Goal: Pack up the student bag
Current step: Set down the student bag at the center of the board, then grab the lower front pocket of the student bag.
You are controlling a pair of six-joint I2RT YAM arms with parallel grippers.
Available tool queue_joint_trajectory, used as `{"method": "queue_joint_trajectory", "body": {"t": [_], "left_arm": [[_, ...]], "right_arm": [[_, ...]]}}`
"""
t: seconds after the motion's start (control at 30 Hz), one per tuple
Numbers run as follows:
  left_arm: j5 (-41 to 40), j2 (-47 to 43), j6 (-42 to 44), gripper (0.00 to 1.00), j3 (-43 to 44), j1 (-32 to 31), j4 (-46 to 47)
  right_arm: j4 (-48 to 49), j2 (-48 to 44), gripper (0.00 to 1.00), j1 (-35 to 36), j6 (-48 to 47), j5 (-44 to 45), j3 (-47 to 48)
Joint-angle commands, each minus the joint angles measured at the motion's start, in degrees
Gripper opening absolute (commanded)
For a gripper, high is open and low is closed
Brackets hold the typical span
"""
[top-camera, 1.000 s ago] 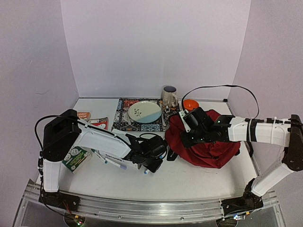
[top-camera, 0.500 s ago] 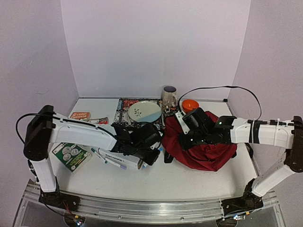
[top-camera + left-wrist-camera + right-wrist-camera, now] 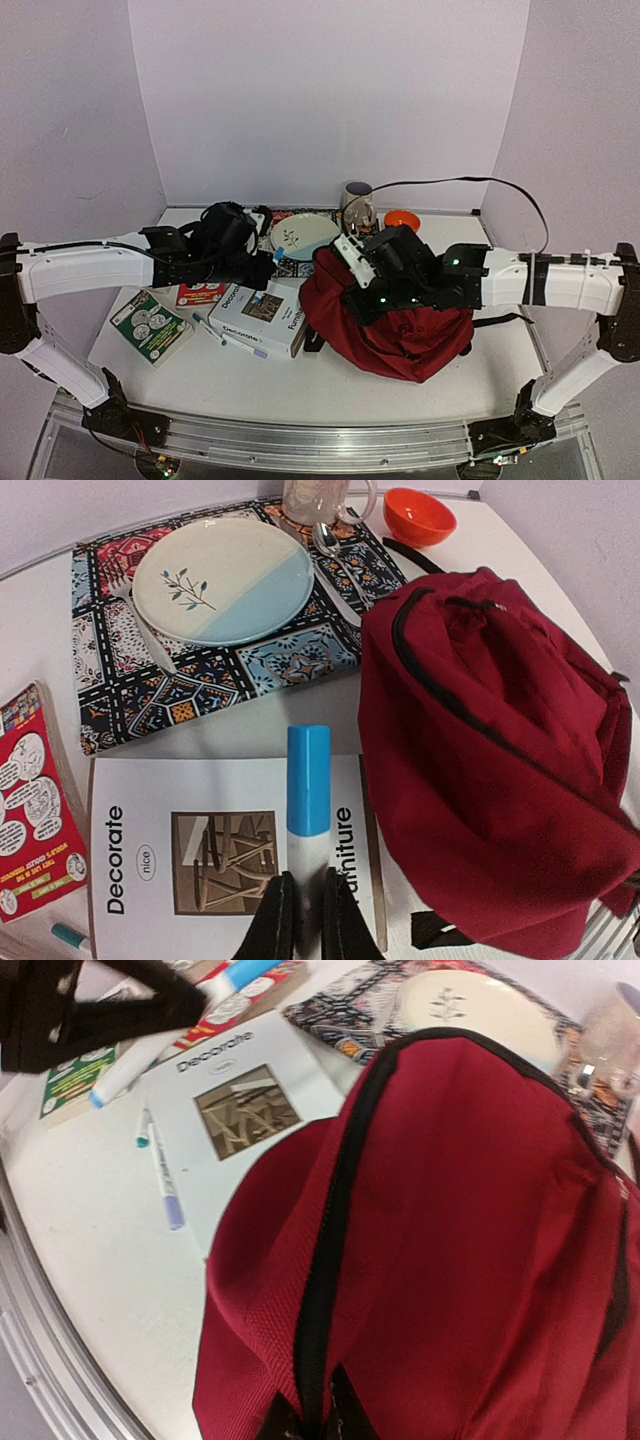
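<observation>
- White table (image 3: 330,385), lilac walls.
- left gripper (image 3: 305,918) clamped on blue-capped marker (image 3: 308,780); student bag (image 3: 480,730) just right of it.
- right gripper (image 3: 314,1418) pinched on the bag's black zip seam (image 3: 335,1210).
- Step: loading marker. The zip is possibly shut, so the next move needs the mouth open.

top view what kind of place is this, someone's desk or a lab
Most likely a lab test booth: plain lilac walls box in a white table, the arms bolt to an aluminium rail at its near edge, and a plate, book and dark-red backpack look like props.
</observation>
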Motion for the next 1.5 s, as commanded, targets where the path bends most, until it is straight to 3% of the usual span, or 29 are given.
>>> {"method": "queue_joint_trajectory", "body": {"t": [0.0,0.17,0.27,0.37,0.53,0.9,1.47], "left_arm": [[-1.22,-2.52,-0.45,0.0,-0.77,1.08,2.02],[-0.91,-3.3,-0.58,0.0,-1.52,2.64,2.98],[0.35,-3.28,-0.67,0.0,-1.89,3.1,3.97],[1.87,-2.74,-0.77,0.0,-1.78,3.31,5.04],[3.3,-1.86,-0.39,0.0,-1.04,3.65,5.84],[4.69,-1.26,-0.17,0.0,-0.28,4.76,6.2],[8.28,-0.32,-0.74,0.0,0.36,5.47,7.35]], "right_arm": [[4.13,6.41,0.06,2.79,-0.03,-6.13,4.73],[2.6,8.95,0.22,3.76,-0.51,-6.84,7.41],[-0.84,6.58,0.37,3.71,-1.32,-0.63,7.03],[-6.03,4.49,0.44,2.52,-1.77,5.87,7.36],[-10.83,0.63,0.46,-2.68,0.52,10.25,5.23],[-6.79,-5.31,0.51,-11.86,2.71,4.13,-1.76],[-6.44,10.25,0.31,-17.03,7.32,9.59,-2.29]]}}
